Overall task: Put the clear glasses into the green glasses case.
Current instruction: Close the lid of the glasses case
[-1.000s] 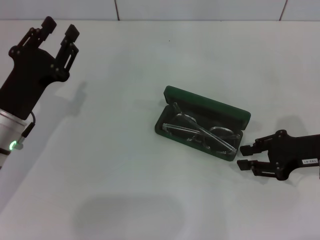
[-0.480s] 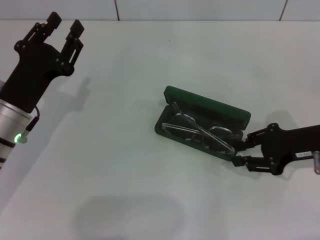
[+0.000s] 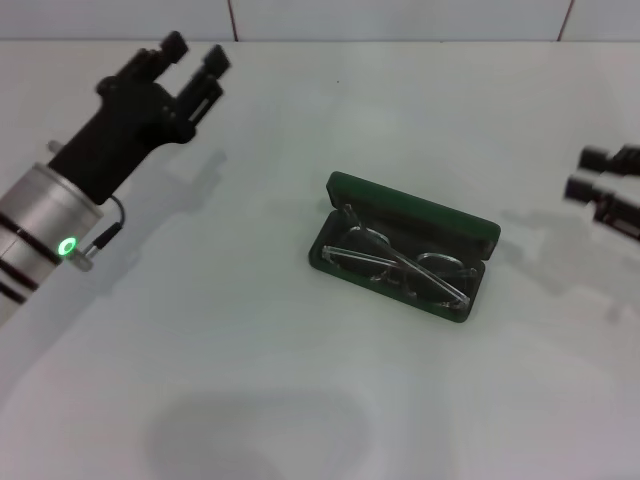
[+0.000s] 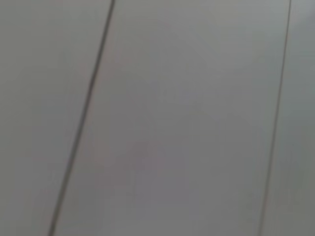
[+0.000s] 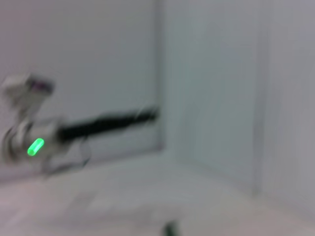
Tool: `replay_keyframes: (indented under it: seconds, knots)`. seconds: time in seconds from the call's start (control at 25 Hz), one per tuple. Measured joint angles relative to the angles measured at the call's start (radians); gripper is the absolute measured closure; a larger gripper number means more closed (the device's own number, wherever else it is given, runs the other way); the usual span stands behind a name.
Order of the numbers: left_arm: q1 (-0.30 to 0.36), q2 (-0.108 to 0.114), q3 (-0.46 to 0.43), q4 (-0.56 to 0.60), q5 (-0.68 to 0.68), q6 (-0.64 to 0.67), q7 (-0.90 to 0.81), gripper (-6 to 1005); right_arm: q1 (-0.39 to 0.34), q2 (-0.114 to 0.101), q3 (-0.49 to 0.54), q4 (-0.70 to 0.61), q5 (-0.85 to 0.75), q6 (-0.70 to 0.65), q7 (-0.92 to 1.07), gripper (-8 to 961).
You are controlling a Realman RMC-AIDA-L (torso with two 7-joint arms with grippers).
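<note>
The green glasses case (image 3: 345,187) lies open in the middle of the white table in the head view, lid tipped back. The clear glasses (image 3: 400,265) rest inside its dark tray, folded. My right gripper (image 3: 586,173) is raised at the right edge, well clear of the case, open and empty. My left gripper (image 3: 194,56) is held high at the far left, open and empty, its fingers pointing away from me. The left wrist view holds only grey wall panels. In the right wrist view the left arm (image 5: 74,132) appears far off with its green light.
The white table (image 3: 250,330) carries nothing else. A tiled wall (image 3: 400,18) runs along its far edge. A soft shadow lies on the near part of the table.
My right gripper has drawn back from the case's near right corner, rising and moving to the right edge. My left arm has swung rightward. Case and glasses have not moved.
</note>
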Motion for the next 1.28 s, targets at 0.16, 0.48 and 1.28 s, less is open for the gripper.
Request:
replay_keyframes:
  seconds: [0.16, 0.48, 1.28]
  knots:
    - [-0.009, -0.002, 0.002, 0.124, 0.163, -0.126, -0.173, 438, -0.001, 0.003, 0.15, 0.178, 0.159, 0.036, -0.153, 585]
    - [-0.172, -0.01, 0.026, 0.168, 0.46, -0.317, -0.451, 159, 0.01, 0.005, 0.201, 0.354, 0.321, 0.073, -0.364, 377]
    - [-0.225, -0.022, 0.446, 0.207, 0.362, -0.513, -0.595, 106, 0.039, 0.005, 0.193, 0.381, 0.324, 0.147, -0.377, 308]
